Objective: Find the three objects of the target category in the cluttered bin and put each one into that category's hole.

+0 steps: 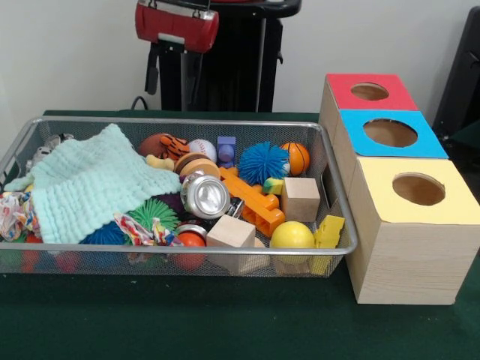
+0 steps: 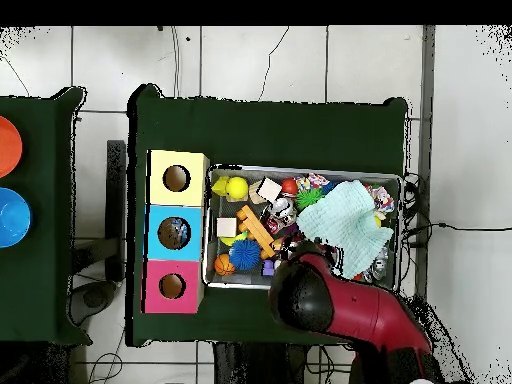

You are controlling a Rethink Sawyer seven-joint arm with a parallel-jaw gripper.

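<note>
The dark green table (image 1: 225,330) carries everything. On it, the long shallow basket of silver wire mesh (image 1: 180,249) takes most of the width, and it lies close to the far edge in the front view. Just beside its right end stands a row of three pale wooden boxes, running from the near right corner toward the far edge: the yellow-topped box (image 1: 417,196), the blue-topped box (image 1: 391,133) and the red-topped box (image 1: 370,91). The round dark hole of the red top (image 1: 370,91) is open and nothing sits in it.

The red and black arm (image 2: 345,308) reaches over the robot's side of the basket in the overhead view. The gripper is hidden under the arm there, and the front view shows the red casing (image 1: 177,25) at the top, with the fingers open below it.

Inside the basket, a mint-green knitted cloth (image 1: 94,184) covers the left part. At the far left corner, small whitish wrappers with print (image 1: 46,148) show beside the cloth. Near the middle lie a shiny silver can (image 1: 205,196), an orange plastic block (image 1: 251,199), a blue spiky ball (image 1: 264,162), a plain wooden cube (image 1: 300,198) and a yellow ball (image 1: 292,235).
</note>
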